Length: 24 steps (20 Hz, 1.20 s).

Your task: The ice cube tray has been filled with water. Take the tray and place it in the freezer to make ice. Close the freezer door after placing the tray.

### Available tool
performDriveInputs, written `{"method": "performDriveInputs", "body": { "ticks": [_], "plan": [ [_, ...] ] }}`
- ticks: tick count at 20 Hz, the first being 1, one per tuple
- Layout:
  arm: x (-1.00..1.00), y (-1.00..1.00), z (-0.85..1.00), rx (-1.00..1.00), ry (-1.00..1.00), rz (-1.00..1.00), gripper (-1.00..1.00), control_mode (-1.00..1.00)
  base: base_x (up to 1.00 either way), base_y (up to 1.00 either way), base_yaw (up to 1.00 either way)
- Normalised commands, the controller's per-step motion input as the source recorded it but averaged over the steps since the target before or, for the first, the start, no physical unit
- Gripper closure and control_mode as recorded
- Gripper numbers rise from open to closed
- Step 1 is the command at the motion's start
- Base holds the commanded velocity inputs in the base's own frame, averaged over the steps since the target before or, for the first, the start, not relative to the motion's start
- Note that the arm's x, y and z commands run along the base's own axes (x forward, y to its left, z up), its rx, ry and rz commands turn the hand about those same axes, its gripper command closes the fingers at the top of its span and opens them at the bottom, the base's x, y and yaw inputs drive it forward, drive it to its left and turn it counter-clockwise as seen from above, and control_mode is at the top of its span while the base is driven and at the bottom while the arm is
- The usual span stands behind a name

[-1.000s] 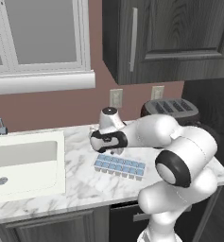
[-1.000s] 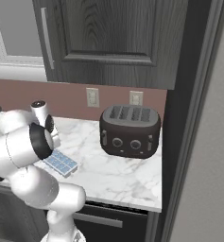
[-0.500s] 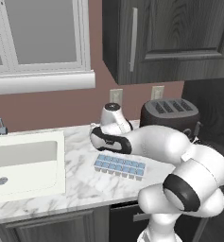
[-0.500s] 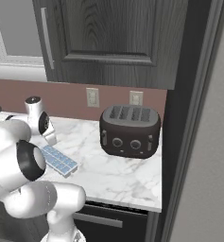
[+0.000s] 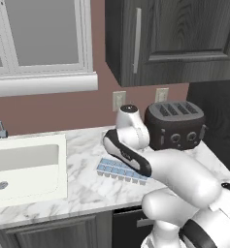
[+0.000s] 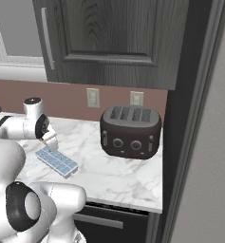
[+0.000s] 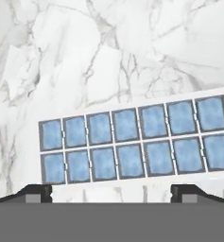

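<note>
Where it lies flat on the marble counter (image 5: 82, 179), the ice cube tray (image 7: 132, 139) shows two rows of blue water (image 7: 126, 125) — gripper (image 7: 111, 191) wide open, empty.

The ice cube tray (image 7: 137, 139) lies slightly tilted on the marble counter (image 7: 85, 52), its 2 rows holding water (image 7: 125, 125).

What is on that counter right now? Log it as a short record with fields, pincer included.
surface: marble counter
ice cube tray: flat on the counter, cells filled with light-blue water
pincer: open, above the tray, nothing held
toaster: dark, to the tray's right by the wall
sink: at the counter's left end
</note>
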Motion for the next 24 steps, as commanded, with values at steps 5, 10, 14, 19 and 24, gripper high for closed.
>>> {"method": "performDriveInputs", "body": {
  "ticks": [5,10,14,19,24],
  "plan": [
    [-0.51,-0.59,0.0,0.03,0.04,0.22,-1.0,-1.0,0.0,0.0,0.0],
    [-0.25,-0.48,0.0,0.0,0.0,0.2,-1.0,-1.0,0.0,0.0,0.0],
    [0.0,-0.34,0.0,0.0,-0.01,0.14,-1.0,-1.0,0.0,0.0,0.0],
    [0.03,-0.26,0.0,0.03,0.0,0.03,-1.0,-1.0,0.0,0.0,0.0],
    [0.03,-0.44,-0.01,0.16,0.0,0.0,-1.0,-1.0,0.0,0.0,0.0]
  ]
}}
